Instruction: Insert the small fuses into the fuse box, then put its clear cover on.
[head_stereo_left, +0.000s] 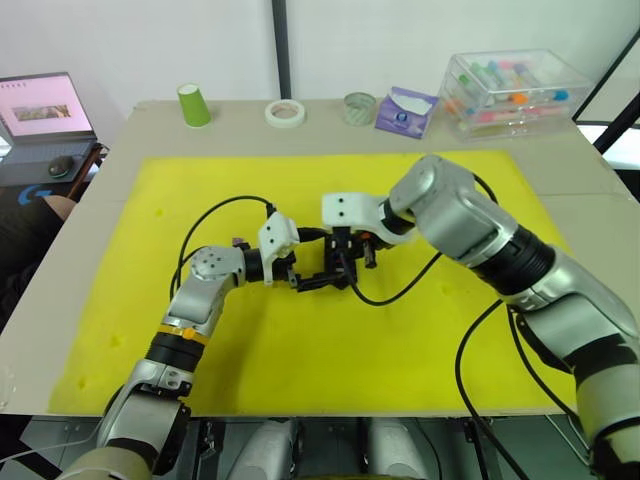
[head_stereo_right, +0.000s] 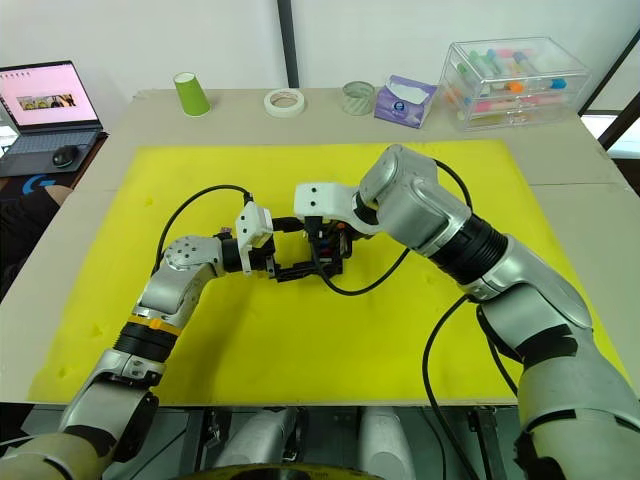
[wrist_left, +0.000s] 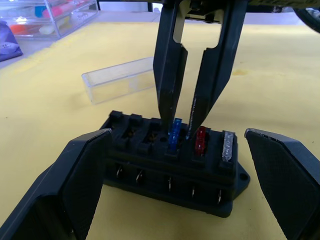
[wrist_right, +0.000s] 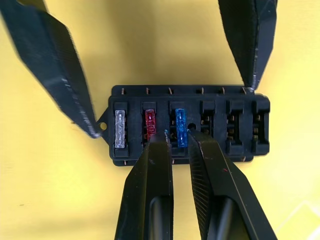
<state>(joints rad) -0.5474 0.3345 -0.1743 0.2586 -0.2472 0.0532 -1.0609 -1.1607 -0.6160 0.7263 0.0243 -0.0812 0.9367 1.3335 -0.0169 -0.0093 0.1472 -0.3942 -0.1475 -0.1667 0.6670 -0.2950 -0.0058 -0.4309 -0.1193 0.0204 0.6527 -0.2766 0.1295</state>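
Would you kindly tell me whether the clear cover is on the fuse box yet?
Not yet. The clear cover lies on the yellow mat behind the fuse box, whose slots stand uncovered, with three fuses in.

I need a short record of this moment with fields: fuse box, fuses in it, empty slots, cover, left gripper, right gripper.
fuse box: black fuse box on the yellow mat, standing between the left gripper's fingers
fuses in it: grey fuse, red fuse, blue fuse, side by side
empty slots: three, at the other end
cover: clear cover lies on the mat beside the box, not on it
left gripper: open, fingers either side of the box
right gripper: fingertips at the blue fuse, a narrow gap between them
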